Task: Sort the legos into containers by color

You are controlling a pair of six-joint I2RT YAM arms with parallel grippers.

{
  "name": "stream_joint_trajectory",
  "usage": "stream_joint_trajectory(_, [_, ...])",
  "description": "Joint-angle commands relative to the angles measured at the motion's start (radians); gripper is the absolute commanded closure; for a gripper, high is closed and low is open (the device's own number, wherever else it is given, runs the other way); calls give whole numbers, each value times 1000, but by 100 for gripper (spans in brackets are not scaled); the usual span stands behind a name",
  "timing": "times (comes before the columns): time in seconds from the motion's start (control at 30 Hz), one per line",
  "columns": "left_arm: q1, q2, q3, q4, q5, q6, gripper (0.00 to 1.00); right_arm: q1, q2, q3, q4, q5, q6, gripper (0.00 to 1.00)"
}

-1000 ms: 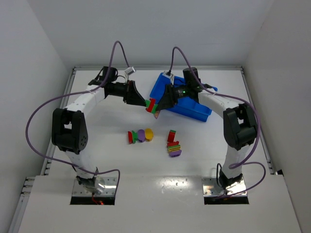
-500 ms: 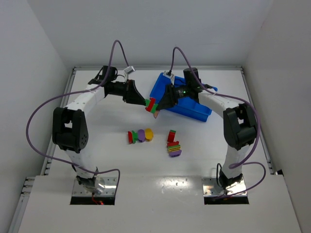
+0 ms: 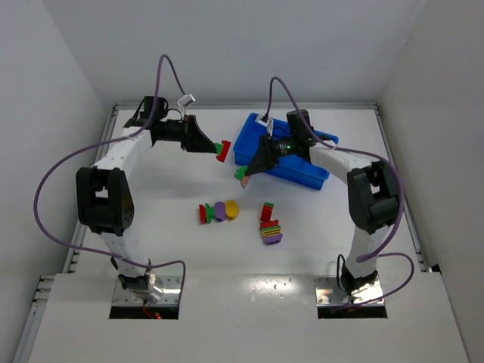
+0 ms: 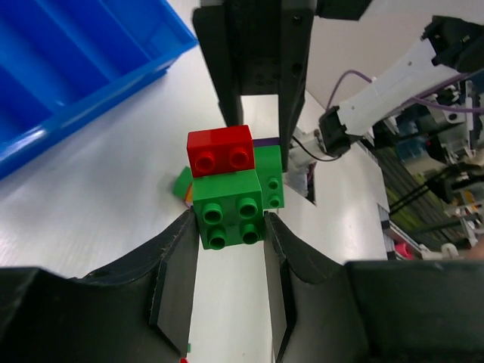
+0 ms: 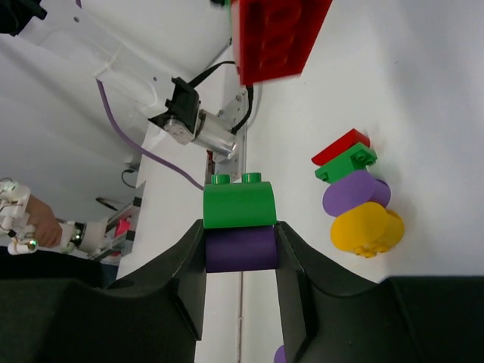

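Top view. Far side of the table (image 3: 159, 197), right of centre: the blue bin (image 3: 249, 140), set askew and largely under the right arm (image 3: 340, 157); contents not readable from here. Just left of the bin, off the surface: the left gripper (image 3: 215, 148), clamped on a red-and-green stack (image 3: 222, 150). By the bin's near-left corner: the right gripper (image 3: 246, 172), pinching a green-and-purple piece (image 3: 241, 174). Nearer the bases, on the table: a mixed row (image 3: 218, 211) of red, green, purple and yellow bricks, with a multicoloured stack (image 3: 270, 227) near it to the right.

Left wrist. Left gripper (image 4: 231, 227) narrowed onto the green brick of the red-and-green stack (image 4: 227, 189), red brick outermost. Upper left: blue bin (image 4: 68, 60), long compartments, only bare blue floor in the part showing.

Right wrist. Right gripper (image 5: 240, 234) closed on the purple half of the green-and-purple piece (image 5: 240, 223), green half outward, studs forward. Top edge: the red-and-green stack (image 5: 276, 38), blurred. On the table beyond: the mixed row (image 5: 355, 193), touching end to end.
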Motion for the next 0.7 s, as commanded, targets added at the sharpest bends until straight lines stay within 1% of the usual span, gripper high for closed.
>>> stream_joint_trajectory(0.0, [19,-4,41,33,16,38,93,-10,-56,-8,19,-42,-30,90])
stream_joint_trajectory(0.07, [30,-4,41,33,-2,38,93,-10,-65,-18,7,-42,-41,90])
stream_joint_trajectory(0.13, [30,-4,41,33,-14,47,93,-10,-76,-18,-30,-33,-85,91])
stream_joint_trajectory(0.17, [21,-4,41,33,-26,47,93,-10,-76,-18,-108,-1,-119,91])
stream_joint_trajectory(0.2, [21,-4,41,33,-40,47,93,-19,-85,11,-181,30,-245,91])
stream_joint_trajectory(0.23, [21,8,50,33,-63,47,93,-19,-94,25,-268,68,-334,91])
stream_joint_trajectory(0.27, [21,8,50,33,-77,38,93,-19,-94,35,-400,135,-411,91])
stream_joint_trajectory(0.3, [21,8,59,33,-91,23,93,-10,-108,35,-445,172,-476,91])
stream_joint_trajectory(0.33, [21,17,59,60,-111,13,93,-10,-127,35,-503,249,-566,91])
stream_joint_trajectory(0.43, [21,5,41,110,-151,-45,93,11,-154,4,-506,375,-634,92])
stream_joint_trajectory(0.47, [21,-18,25,177,-183,-74,93,11,-165,-10,-493,477,-645,92])
stream_joint_trajectory(0.5, [21,-33,-17,218,-198,-103,93,25,-179,-33,-481,520,-660,92])
stream_joint_trajectory(0.53, [21,-48,-42,258,-213,-163,93,37,-179,-42,-481,601,-683,92])
stream_joint_trajectory(0.57, [21,-77,-70,341,-233,-194,93,37,-179,-42,-472,637,-683,92])
stream_joint_trajectory(0.6, [21,-90,-114,373,-247,-220,93,49,-179,-56,-455,668,-695,92])
stream_joint_trajectory(0.63, [21,-101,-131,389,-258,-234,93,60,-179,-70,-446,727,-705,92])
stream_joint_trajectory(0.67, [21,-110,-143,398,-281,-243,93,60,-170,-70,-437,751,-705,92])
